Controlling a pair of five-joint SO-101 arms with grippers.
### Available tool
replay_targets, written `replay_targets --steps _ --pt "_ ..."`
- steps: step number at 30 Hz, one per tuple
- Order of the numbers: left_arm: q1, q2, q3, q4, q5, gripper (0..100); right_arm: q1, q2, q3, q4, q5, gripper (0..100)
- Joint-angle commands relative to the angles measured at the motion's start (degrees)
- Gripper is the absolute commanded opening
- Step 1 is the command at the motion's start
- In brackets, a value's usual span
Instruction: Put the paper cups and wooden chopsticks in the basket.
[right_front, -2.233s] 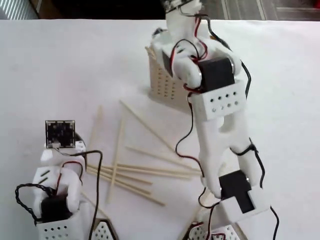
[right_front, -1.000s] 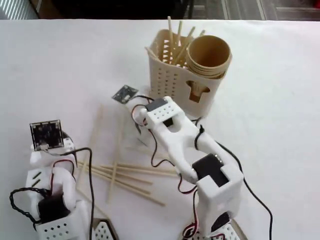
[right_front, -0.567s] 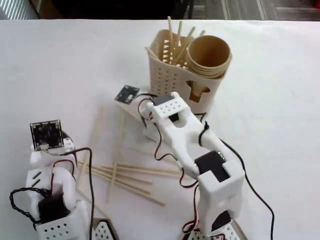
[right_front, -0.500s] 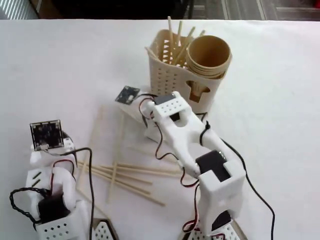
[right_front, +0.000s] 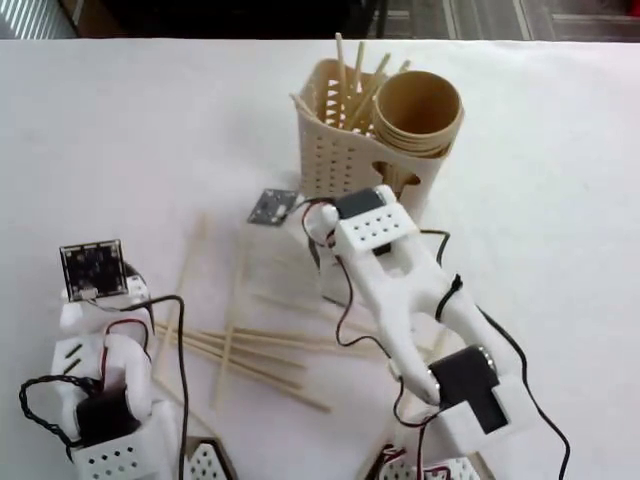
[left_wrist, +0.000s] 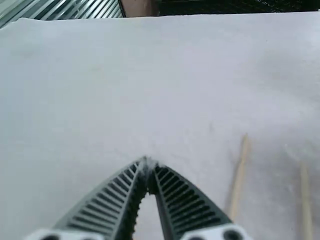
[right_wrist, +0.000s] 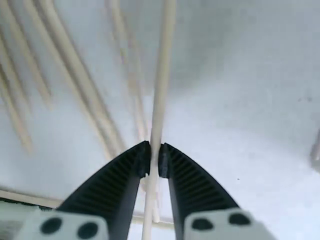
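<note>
Right wrist view has the right claw (right_wrist: 154, 155) pinched shut on one chopstick (right_wrist: 161, 90), tips nearly touching with the stick running straight between them, and more loose sticks (right_wrist: 75, 85) lying on the white table (right_wrist: 240, 100) underneath. High view puts that arm (right_front: 400, 290) mid-frame just below the basket (right_front: 335, 165), which sits upper centre with the stacked cups (right_front: 418, 110) and a few sticks inside, the rest scattered lower left of centre. Left claw (left_wrist: 147, 167) is closed on nothing, its arm (right_front: 105, 370) down at lower left.
</note>
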Motion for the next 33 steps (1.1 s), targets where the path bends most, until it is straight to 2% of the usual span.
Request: replay_targets --steps 1,5,10,18,27,30,33 --pt "-0.04 -0.66 -0.18 -1.32 0.26 2 -0.92 -3.3 4.13 -4.0 0.97 1.9" --pt "-0.04 -0.66 -0.18 -1.32 0.26 2 -1.36 -2.59 7.12 -7.34 0.79 3.2" --pt "-0.04 -0.66 -0.18 -1.32 0.26 2 -3.21 -2.86 7.38 -5.85 -0.26 15.2" --pt "-0.04 -0.66 -0.18 -1.32 0.26 2 -9.36 -2.42 7.38 -6.99 -5.71 20.2" --pt "-0.04 -0.66 -0.18 -1.32 0.26 2 -9.45 4.53 7.38 -13.58 -7.21 20.5" --pt "-0.04 -0.66 -0.18 -1.32 0.26 2 -9.1 9.45 7.38 -17.89 -6.86 16.7" --pt "-0.04 -0.66 -0.18 -1.23 0.26 2 -9.36 11.56 7.3 -19.91 -2.02 0.5"
